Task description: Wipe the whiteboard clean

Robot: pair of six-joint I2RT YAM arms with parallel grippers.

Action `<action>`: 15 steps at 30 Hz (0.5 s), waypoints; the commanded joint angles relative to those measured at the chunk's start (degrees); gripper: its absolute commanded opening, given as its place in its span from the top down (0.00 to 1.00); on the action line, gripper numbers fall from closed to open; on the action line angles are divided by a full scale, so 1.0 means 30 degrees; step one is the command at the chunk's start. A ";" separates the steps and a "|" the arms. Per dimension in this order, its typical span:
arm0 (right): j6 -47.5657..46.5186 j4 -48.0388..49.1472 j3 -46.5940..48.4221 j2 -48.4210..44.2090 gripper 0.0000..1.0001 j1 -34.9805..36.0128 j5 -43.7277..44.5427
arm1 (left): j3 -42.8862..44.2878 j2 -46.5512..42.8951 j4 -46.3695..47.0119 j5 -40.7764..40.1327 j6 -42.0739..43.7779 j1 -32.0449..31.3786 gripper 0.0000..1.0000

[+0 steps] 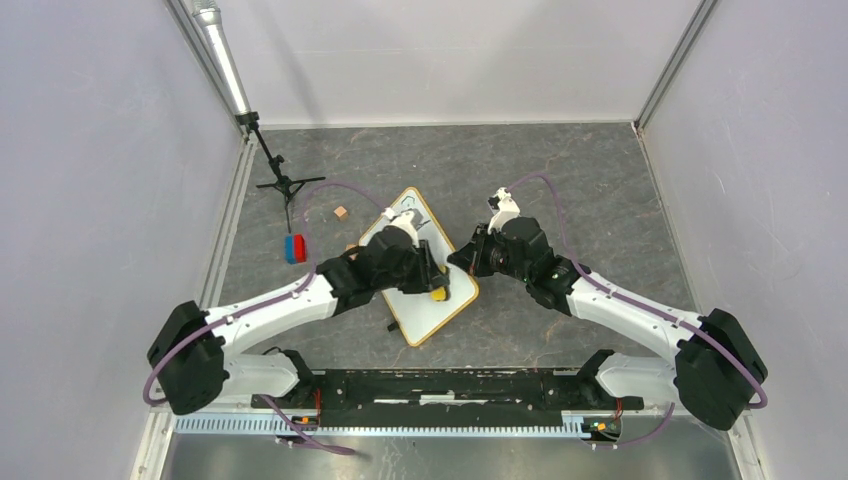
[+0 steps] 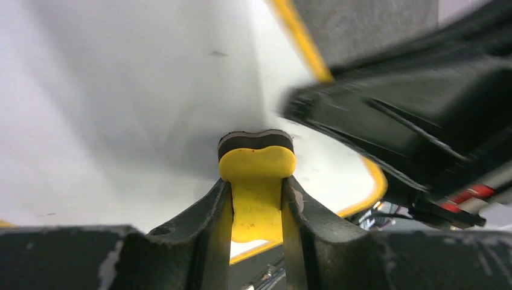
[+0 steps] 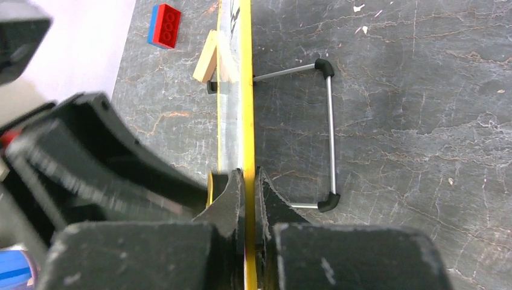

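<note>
Grey marbled desk, pale walls on three sides, not much elbow room. Left hand clamped tight on a yellow eraser, black felt face down on the whiteboard, lying skewed right under that hand. Right hand pinched shut on the board's yellow frame edge, just beside the eraser. Looks like mid-wipe.

Best to hold the felt flat, press evenly, and sweep out beyond the left hand toward the black marks at the far corner. Firm right-hand pinch to stop any sliding. Mind the wire stand beneath the board. Red-and-blue brick and wooden block well off past the left hand.
</note>
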 commanded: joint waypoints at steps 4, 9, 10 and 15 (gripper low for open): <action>0.0004 0.0278 0.0740 0.0182 1.00 0.0938 -0.1565 | -0.2850 0.0379 -0.1549 0.0797 0.1394 0.4266 0.78; 0.0019 0.0327 0.0863 0.0425 1.00 0.0944 -0.1611 | -0.2259 0.0681 -0.1494 0.0367 0.1051 0.3282 0.79; 0.0053 0.0385 0.0855 0.0496 1.00 0.0946 -0.1663 | -0.1988 0.0805 -0.1464 -0.0101 0.0887 0.2647 0.79; 0.0065 0.0338 0.0972 0.0592 1.00 0.0988 -0.1759 | 0.0365 0.1649 -0.1950 -0.1313 0.0655 -0.0271 0.78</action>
